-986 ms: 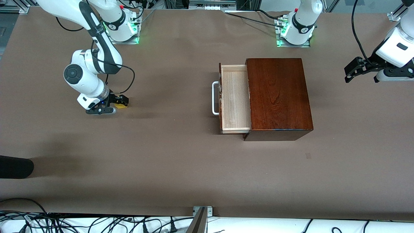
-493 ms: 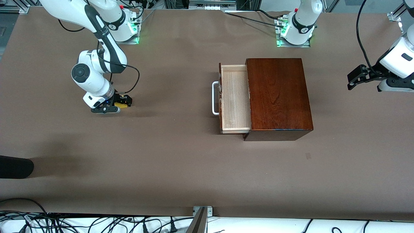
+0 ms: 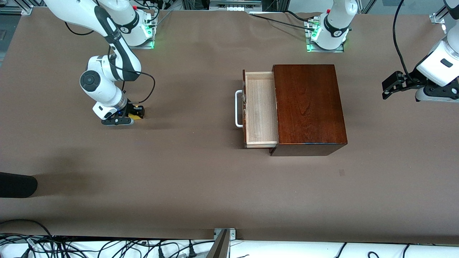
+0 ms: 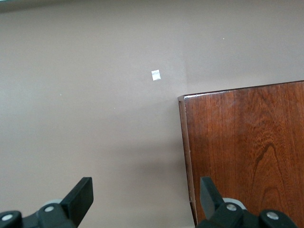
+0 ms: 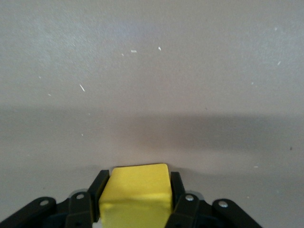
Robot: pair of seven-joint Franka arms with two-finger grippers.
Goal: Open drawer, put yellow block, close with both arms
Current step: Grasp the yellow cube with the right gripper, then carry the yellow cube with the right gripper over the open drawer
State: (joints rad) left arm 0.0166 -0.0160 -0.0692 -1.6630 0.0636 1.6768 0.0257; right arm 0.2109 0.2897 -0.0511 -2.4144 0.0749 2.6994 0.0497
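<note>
The yellow block (image 3: pixel 135 116) sits low at the table surface toward the right arm's end, and my right gripper (image 3: pixel 132 114) is shut on it. In the right wrist view the block (image 5: pixel 136 194) fills the gap between the black fingers (image 5: pixel 99 190). The drawer (image 3: pixel 261 107) stands pulled out of the dark wooden box (image 3: pixel 308 107), its pale tray bare and its white handle (image 3: pixel 237 109) facing the right arm's end. My left gripper (image 3: pixel 389 87) hangs open in the air at the left arm's end, off the box's side. The left wrist view shows the gripper (image 4: pixel 145 199) over bare table beside a box corner (image 4: pixel 247 152).
A black rounded object (image 3: pixel 16 184) pokes in at the table edge near the front camera, at the right arm's end. A small dark mark (image 3: pixel 341 172) lies on the brown cloth nearer the camera than the box. Cables (image 3: pixel 107 247) run along the near edge.
My right gripper has gone from open to shut on the yellow block and has lowered slightly. The left arm wavered a little in the air.
</note>
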